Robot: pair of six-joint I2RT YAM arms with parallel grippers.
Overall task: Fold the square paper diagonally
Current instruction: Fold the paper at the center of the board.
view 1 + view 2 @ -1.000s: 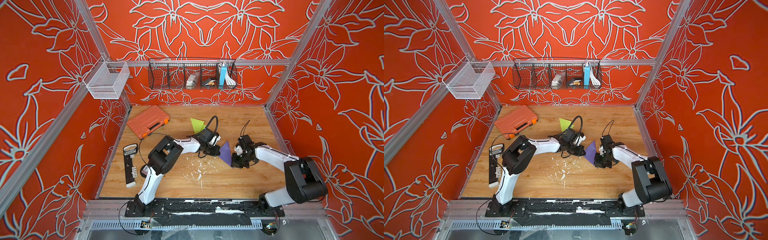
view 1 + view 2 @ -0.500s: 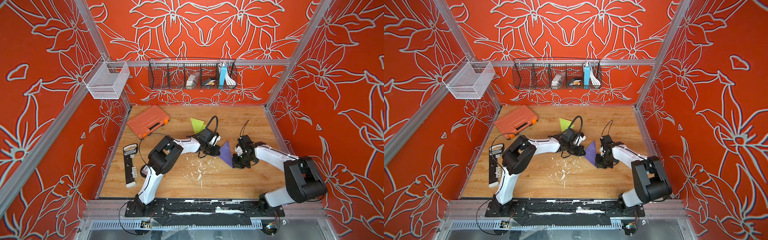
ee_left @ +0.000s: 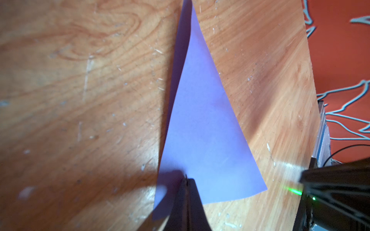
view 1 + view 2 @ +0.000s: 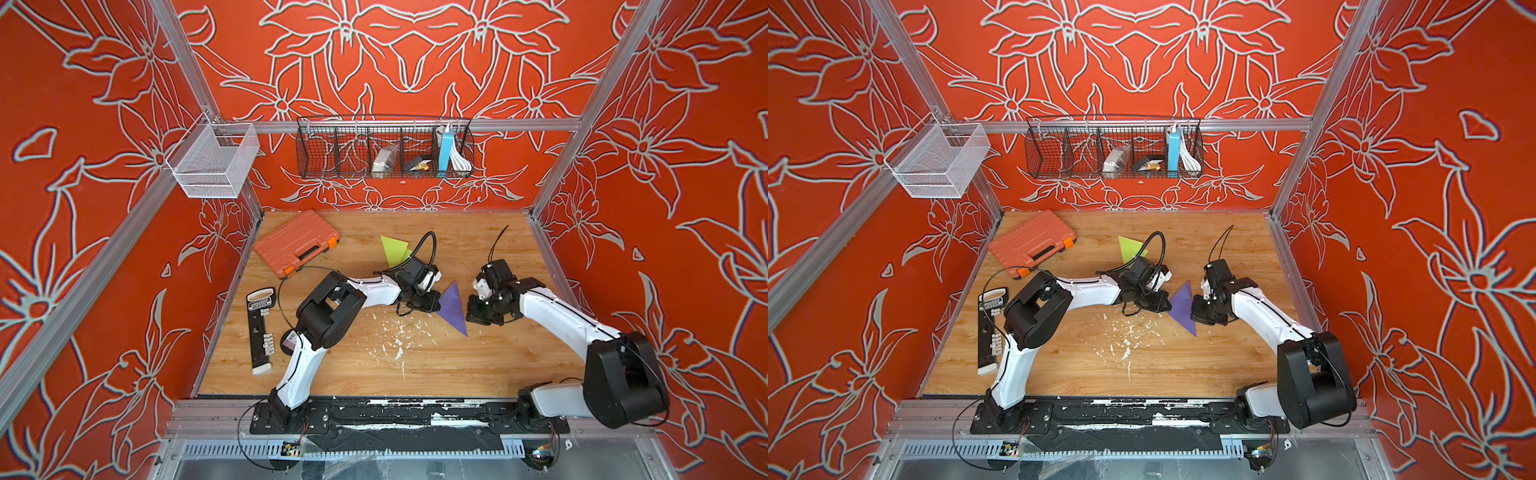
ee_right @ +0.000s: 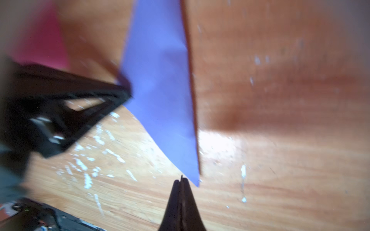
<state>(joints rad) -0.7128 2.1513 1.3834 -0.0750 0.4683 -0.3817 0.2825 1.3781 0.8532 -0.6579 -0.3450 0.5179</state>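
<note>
— Purple paper (image 4: 454, 308), where is it?
— Folded to a triangle, near the middle of the desk (image 4: 478, 365), between left gripper (image 3: 187, 180) and right gripper (image 5: 181, 181).
— Their jaws?
— Both pressed together; left tip on the paper, right just beside its sharp corner.

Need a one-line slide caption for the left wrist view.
Shut left gripper over one end of the purple paper, now a triangle lying on the wooden table.
</note>
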